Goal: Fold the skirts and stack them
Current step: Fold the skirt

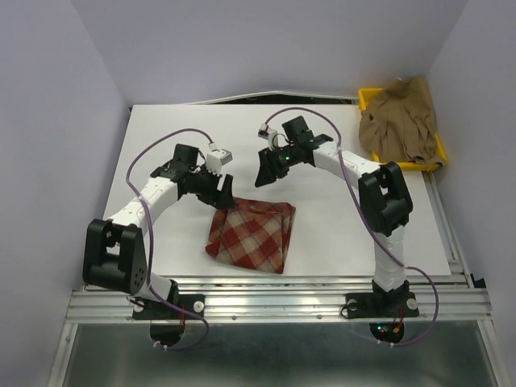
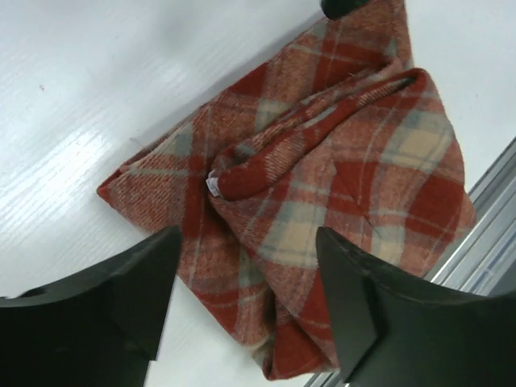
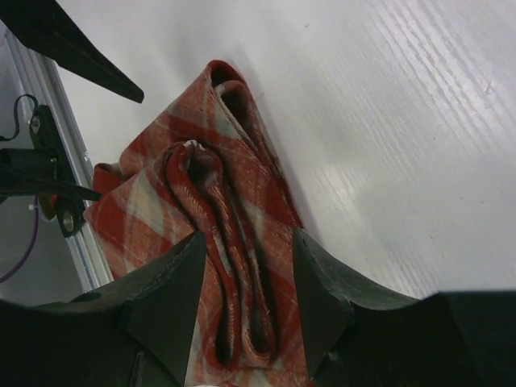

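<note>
The folded plaid skirt (image 1: 251,234) lies near the table's (image 1: 339,218) near edge, its thick fold running along the far side. The left gripper (image 1: 224,193), jaws apart and empty, hovers over the far-left corner. The right gripper (image 1: 264,176), likewise spread and holding nothing, hangs just beyond that fold. The tan skirt (image 1: 399,121) is heaped in the yellow tray (image 1: 369,98) at far right, nearer the right arm.

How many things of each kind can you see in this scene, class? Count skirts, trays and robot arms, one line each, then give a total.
Skirts: 2 (red plaid skirt, tan skirt)
Trays: 1 (yellow tray)
Robot arms: 2 (left arm, right arm)
Total: 5
</note>
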{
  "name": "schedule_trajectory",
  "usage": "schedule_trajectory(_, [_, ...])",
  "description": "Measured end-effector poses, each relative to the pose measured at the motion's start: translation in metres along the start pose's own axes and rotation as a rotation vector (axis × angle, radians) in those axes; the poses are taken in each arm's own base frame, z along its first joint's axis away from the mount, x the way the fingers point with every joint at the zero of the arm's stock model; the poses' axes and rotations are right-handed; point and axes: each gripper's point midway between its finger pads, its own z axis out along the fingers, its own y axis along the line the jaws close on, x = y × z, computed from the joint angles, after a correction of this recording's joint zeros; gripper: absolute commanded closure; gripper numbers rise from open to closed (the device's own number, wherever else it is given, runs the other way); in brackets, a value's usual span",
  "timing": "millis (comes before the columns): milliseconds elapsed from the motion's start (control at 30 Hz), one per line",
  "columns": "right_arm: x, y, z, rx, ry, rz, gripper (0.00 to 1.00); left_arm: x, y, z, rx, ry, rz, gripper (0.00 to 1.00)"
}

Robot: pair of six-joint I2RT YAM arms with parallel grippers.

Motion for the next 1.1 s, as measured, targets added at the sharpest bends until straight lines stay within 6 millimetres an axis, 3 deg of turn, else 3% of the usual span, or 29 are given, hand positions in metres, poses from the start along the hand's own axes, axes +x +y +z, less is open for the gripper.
schedule_trajectory(100, [0.007, -0.003, 0.009, 0.005, 0.020, 0.001, 0.50, 0.006, 0.007, 0.008, -0.014, 0.000, -0.081, 0.22])
schedule_trajectory(267, [0.022, -0.026, 0.023, 0.041, 0.055, 0.025, 0.57, 0.004, 0.015, 0.022, -0.012, -0.008, -0.129, 0.32])
schedule_trajectory(433, [0.050, -0.049, 0.043, 0.050, 0.117, 0.089, 0.56, 0.016, 0.019, 0.036, 0.010, 0.039, -0.176, 0.37])
schedule_trajectory(800, [0.054, -0.040, 0.051, 0.023, 0.130, 0.058, 0.56, 0.023, 0.009, 0.041, 0.079, 0.051, -0.194, 0.38])
schedule_trajectory(967, [0.055, -0.037, 0.052, 0.002, 0.129, 0.054, 0.55, 0.024, 0.005, 0.043, 0.109, 0.054, -0.199, 0.70])
schedule_trajectory(1000, [0.055, -0.037, 0.052, -0.001, 0.129, 0.053, 0.55, 0.024, 0.005, 0.043, 0.113, 0.054, -0.198, 0.86])
schedule_trajectory(1033, [0.056, -0.036, 0.052, -0.006, 0.130, 0.052, 0.55, 0.024, 0.004, 0.045, 0.121, 0.056, -0.205, 0.93])
schedule_trajectory(1100, [0.058, -0.034, 0.052, -0.021, 0.132, 0.050, 0.56, 0.026, 0.003, 0.047, 0.131, 0.064, -0.208, 1.00])
